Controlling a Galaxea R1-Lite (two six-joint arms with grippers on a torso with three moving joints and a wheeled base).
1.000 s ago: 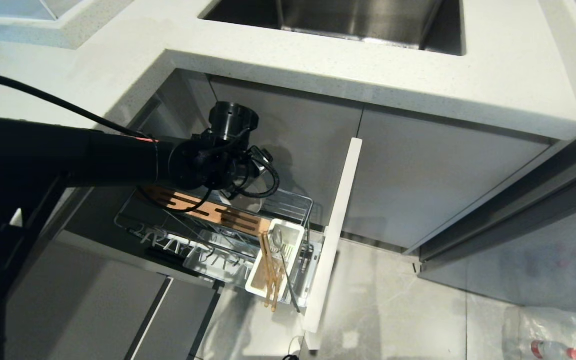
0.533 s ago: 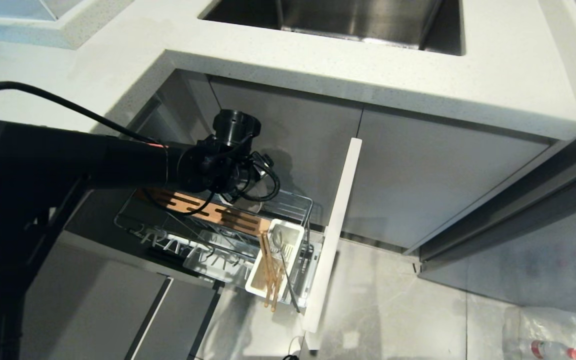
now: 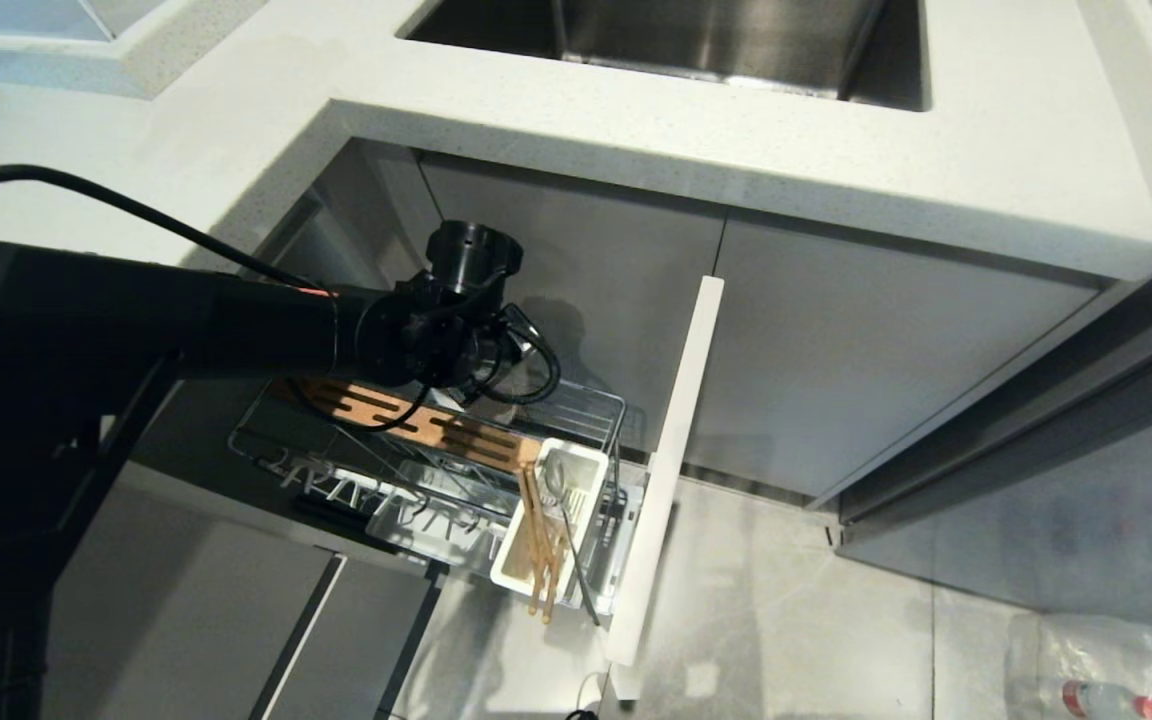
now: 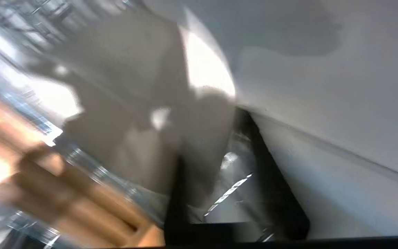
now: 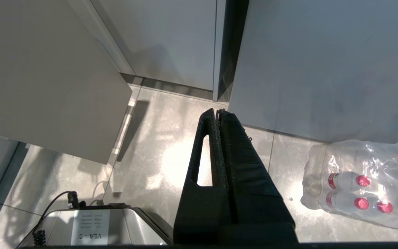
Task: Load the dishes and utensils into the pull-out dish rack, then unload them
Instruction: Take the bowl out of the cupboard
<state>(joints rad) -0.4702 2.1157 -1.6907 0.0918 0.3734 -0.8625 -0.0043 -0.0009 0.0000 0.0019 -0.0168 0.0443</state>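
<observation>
The pull-out dish rack point(image 3: 586, 400) stands drawn out on its pale drawer front point(image 3: 671, 460). Chopsticks point(image 3: 539, 550) and spoon point(image 3: 556, 480) lean in the white cutlery box point(image 3: 576, 462). My left arm point(image 3: 436, 340) reaches over the rack's back, past the wooden strip point(image 3: 416, 420), and hides its own fingers in the head view. In the blurred left wrist view, my left gripper point(image 4: 209, 138) has a pale round dish point(image 4: 133, 86) between its black fingers point(image 4: 275, 186). Whether it is bowl or plate I cannot tell. My right gripper point(image 5: 218, 111) hangs shut over the floor.
The counter point(image 3: 836, 170) with the steel sink point(image 3: 716, 40) overhangs the rack. Grey cabinet doors stand behind and to the right. A wrapped pack of water bottles point(image 5: 365, 186) lies on the floor at the right. The robot's base point(image 5: 92, 224) shows below the right arm.
My left arm has settled slightly lower over the rack's back, and a pale patch under the wrist still shows. Rack, chopsticks and spoon lie as before.
</observation>
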